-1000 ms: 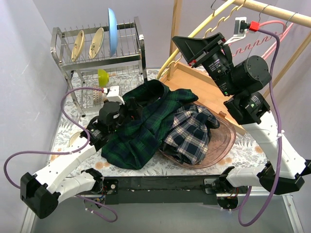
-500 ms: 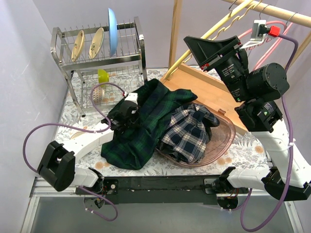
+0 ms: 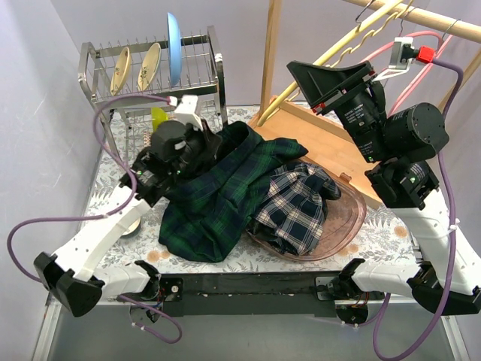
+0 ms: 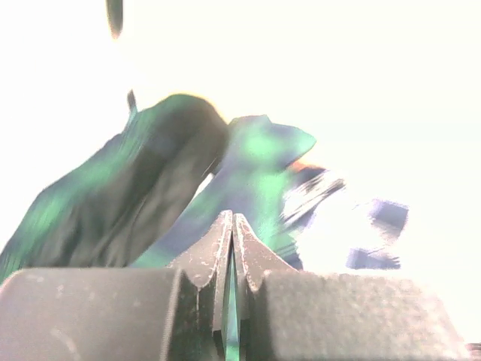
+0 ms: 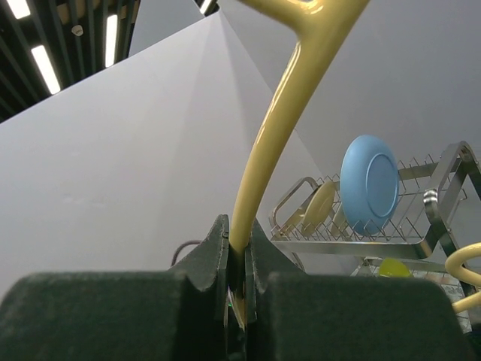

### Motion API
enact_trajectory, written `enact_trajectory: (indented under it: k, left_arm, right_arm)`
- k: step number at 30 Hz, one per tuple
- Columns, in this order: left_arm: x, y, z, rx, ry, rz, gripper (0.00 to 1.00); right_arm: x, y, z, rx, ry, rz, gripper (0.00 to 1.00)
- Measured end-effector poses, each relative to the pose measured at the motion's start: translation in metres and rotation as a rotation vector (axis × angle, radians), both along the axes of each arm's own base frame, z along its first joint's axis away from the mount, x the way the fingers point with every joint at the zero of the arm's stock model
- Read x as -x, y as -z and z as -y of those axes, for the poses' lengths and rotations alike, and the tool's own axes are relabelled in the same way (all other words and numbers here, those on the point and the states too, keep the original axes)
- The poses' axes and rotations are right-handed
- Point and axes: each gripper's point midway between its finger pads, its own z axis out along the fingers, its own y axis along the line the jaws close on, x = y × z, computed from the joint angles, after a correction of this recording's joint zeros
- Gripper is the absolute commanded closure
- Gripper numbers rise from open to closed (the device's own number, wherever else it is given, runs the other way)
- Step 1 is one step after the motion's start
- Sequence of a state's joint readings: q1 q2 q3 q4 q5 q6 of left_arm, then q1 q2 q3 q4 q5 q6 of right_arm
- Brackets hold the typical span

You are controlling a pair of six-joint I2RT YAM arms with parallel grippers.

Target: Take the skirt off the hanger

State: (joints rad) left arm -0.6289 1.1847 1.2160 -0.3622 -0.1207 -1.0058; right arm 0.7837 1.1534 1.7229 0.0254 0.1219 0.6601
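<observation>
The skirt (image 3: 214, 199), dark green plaid, lies heaped in the middle of the table; its upper edge rises toward the low end of the yellow hanger (image 3: 331, 49). My left gripper (image 3: 208, 145) is shut and empty near the skirt's top left. In the left wrist view the jaws (image 4: 233, 219) hold nothing, with the skirt (image 4: 150, 173) bunched beyond. My right gripper (image 3: 299, 75) holds the hanger raised at the right; the yellow hanger (image 5: 278, 113) rises from between the shut jaws (image 5: 239, 226). Whether the skirt is clipped to the hanger is hidden.
A lighter plaid garment (image 3: 297, 203) lies in a pinkish tray (image 3: 355, 216) to the right. A dish rack (image 3: 207, 83) with plates stands at the back left. A wooden board (image 3: 316, 135) leans behind, under a wooden rail (image 3: 428, 21) with a pink hanger (image 3: 425, 64).
My left gripper has shut and risen toward the back. The right arm has lifted the hanger slightly up and right.
</observation>
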Motion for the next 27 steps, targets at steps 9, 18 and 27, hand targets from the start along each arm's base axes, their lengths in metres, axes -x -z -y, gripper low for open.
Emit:
enact_trajectory:
  k: [9,18,27]
  left_arm:
    - [0.011,-0.106,0.002,0.051,0.089,0.245,0.21]
    - [-0.017,0.017,0.034,-0.233,0.281,0.028,0.18]
    - [-0.050,0.097,0.020,-0.310,0.332,-0.160,0.28]
  right_arm:
    - [0.004,0.004,0.006,0.004,0.014,0.003,0.99]
    - [0.013,0.004,0.018,-0.004,0.026,0.017,0.99]
    - [0.019,0.003,0.029,-0.008,0.050,0.042,0.99]
